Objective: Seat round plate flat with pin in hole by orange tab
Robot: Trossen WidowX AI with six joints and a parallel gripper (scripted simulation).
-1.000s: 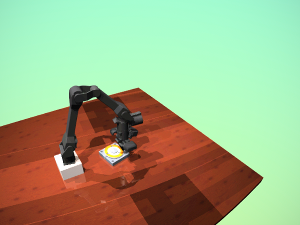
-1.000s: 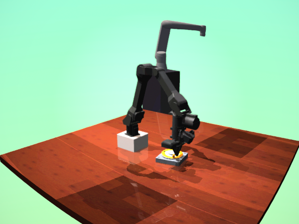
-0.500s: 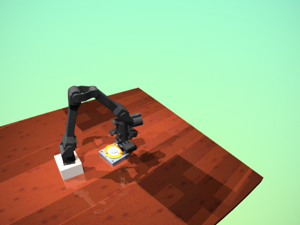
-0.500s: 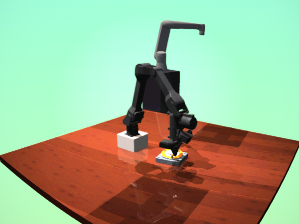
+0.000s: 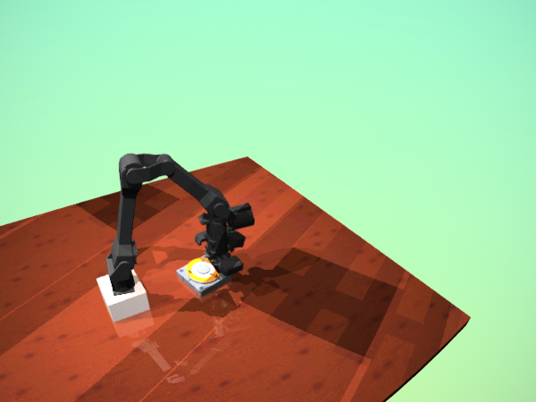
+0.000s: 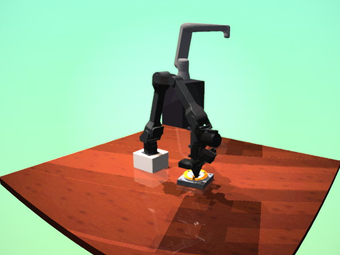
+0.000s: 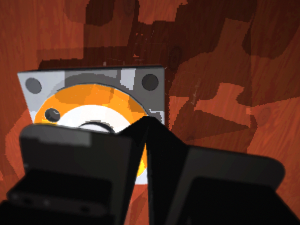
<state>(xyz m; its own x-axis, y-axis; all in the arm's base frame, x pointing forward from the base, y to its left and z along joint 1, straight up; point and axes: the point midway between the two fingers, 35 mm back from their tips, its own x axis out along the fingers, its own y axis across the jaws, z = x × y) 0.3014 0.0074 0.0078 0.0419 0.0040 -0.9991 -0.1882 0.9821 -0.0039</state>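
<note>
claw [image 7: 146, 122] over half-hidden plate [image 7: 100, 102]

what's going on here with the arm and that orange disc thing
A single black robot arm has its gripper shut, holding nothing, with the tip down at the edge of a round orange and white plate. The plate sits on a small grey square base on the wooden table. It looks set to nudge the plate around with the closed tip. Whether the tip touches the plate can't be told.

A bare test bench — a wooden table [image 5: 313, 286] against plain green backdrop, arm bolted to a white block [image 5: 124, 301].
</note>
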